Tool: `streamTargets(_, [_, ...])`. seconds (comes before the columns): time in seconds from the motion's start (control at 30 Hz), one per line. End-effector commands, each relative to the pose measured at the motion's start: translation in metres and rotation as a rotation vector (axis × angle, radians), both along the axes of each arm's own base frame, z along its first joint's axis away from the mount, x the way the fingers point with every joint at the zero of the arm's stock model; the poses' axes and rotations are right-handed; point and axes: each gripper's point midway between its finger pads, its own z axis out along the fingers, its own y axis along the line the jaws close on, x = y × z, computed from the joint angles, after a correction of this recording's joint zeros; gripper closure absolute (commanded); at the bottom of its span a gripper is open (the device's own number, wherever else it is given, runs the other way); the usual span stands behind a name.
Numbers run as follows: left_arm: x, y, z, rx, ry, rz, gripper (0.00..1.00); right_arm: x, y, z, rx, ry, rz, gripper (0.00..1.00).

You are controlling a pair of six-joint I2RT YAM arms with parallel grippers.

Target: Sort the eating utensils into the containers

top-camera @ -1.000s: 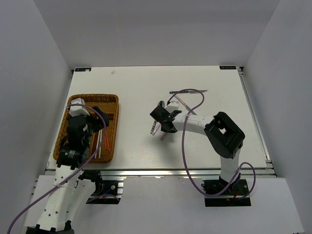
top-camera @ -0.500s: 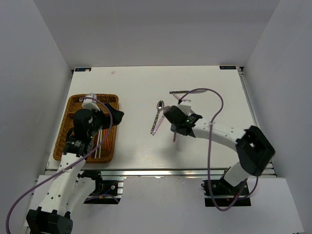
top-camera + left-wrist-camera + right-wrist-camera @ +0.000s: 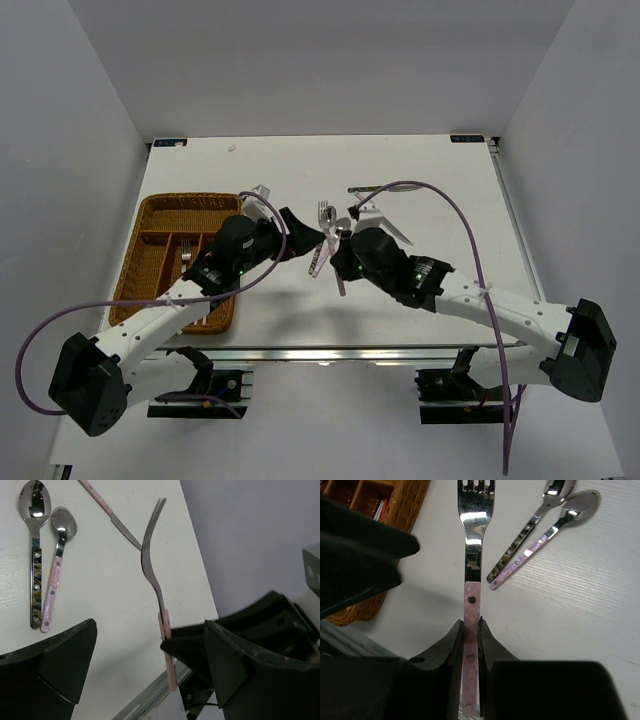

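Right pincer [image 3: 470, 630] clamps the pink handle of one fork [image 3: 473, 555], held mid-frame over the table [image 3: 580, 610], long axis vertical, tines toward the top edge. Two spoons [image 3: 580, 504] lie side by side at upper right. Left pincer [image 3: 303, 238] gapes wide beside the fork; we see both arms [image 3: 500, 305] stretched toward centre, one tray [image 3: 190, 200] at left.

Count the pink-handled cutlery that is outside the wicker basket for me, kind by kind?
pink-handled fork: 1 (held off the table in the right gripper)
pink-handled spoon: 1 (lying on the table)
pink-handled knife: 1 (lying on the table)
Total: 3
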Motion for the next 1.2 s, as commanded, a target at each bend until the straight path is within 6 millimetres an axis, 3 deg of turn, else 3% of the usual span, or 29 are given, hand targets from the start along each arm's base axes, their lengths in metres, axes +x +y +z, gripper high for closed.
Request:
streamTargets(0.0, [0.019,-0.003,0.027,-0.051,-0.04,0.081,0.05,-0.004,0.021,0.04,0.065,-0.106,0.06,1.0])
streamTargets(0.1, [0.021,-0.009,0.025,-0.062,-0.028,0.071,0.09,-0.006,0.027,0.047,0.068,-0.125,0.07,1.0])
streamTargets(0.23, [0.021,-0.018,0.01,-0.06,0.017,0.048,0.31,-0.01,0.039,0.051,0.059,-0.136,0.092,1.0])
streamTargets(0.33, [0.019,-0.023,-0.001,-0.056,0.047,0.031,0.41,-0.013,0.048,0.057,0.069,-0.146,0.107,1.0])
streamTargets(0.43, [0.019,-0.024,-0.001,-0.062,0.041,0.023,0.71,-0.012,0.051,0.058,0.078,-0.147,0.102,1.0])
streamTargets(0.47, [0.019,-0.024,0.004,-0.06,0.028,0.02,0.89,-0.011,0.052,0.06,0.088,-0.152,0.096,1.0])
streamTargets(0.5, [0.02,-0.024,0.006,-0.049,0.02,0.018,0.97,-0.012,0.049,0.058,0.093,-0.153,0.091,1.0])
streamTargets(0.6, [0.028,-0.01,0.014,0.091,-0.043,0.05,1.0,-0.013,0.038,0.062,0.153,-0.172,0.055,0.56])
streamTargets(0.63, [0.031,-0.002,0.013,0.15,-0.044,0.073,1.0,-0.012,0.031,0.064,0.163,-0.184,0.03,0.23])
streamTargets(0.67, [0.036,0.024,-0.004,0.284,0.004,0.164,1.0,-0.011,0.025,0.066,0.172,-0.193,0.012,0.11])
streamTargets(0.7, [0.046,0.037,0.012,0.347,-0.024,0.214,1.0,-0.011,0.011,0.067,0.174,-0.201,-0.013,0.11])
streamTargets(0.73, [0.052,0.059,0.009,0.477,-0.037,0.26,1.0,-0.006,0.0,0.068,0.163,-0.213,-0.053,0.11])
streamTargets(0.77, [0.054,0.11,-0.008,0.677,0.032,0.4,1.0,-0.005,-0.009,0.068,0.148,-0.216,-0.075,0.11])
streamTargets(0.83, [0.06,0.154,-0.006,0.898,0.043,0.472,1.0,-0.001,-0.038,0.068,0.11,-0.232,-0.137,0.11])
streamTargets(0.87, [0.058,0.194,-0.01,1.024,0.092,0.559,1.0,0.0,-0.047,0.068,0.101,-0.239,-0.153,0.11])
streamTargets(0.97, [0.051,0.254,-0.014,1.227,0.158,0.641,1.0,0.0,-0.073,0.069,0.102,-0.267,-0.196,0.11])
streamTargets(1.0, [0.046,0.273,-0.017,1.335,0.173,0.659,1.0,0.0,-0.081,0.075,0.123,-0.284,-0.212,0.11])
streamTargets(1.1, [0.045,0.304,-0.022,1.467,0.166,0.755,1.0,0.001,-0.093,0.07,0.114,-0.301,-0.221,0.11])
streamTargets(1.17, [0.043,0.314,-0.043,1.489,0.165,0.749,1.0,0.001,-0.096,0.063,0.083,-0.306,-0.209,0.1])
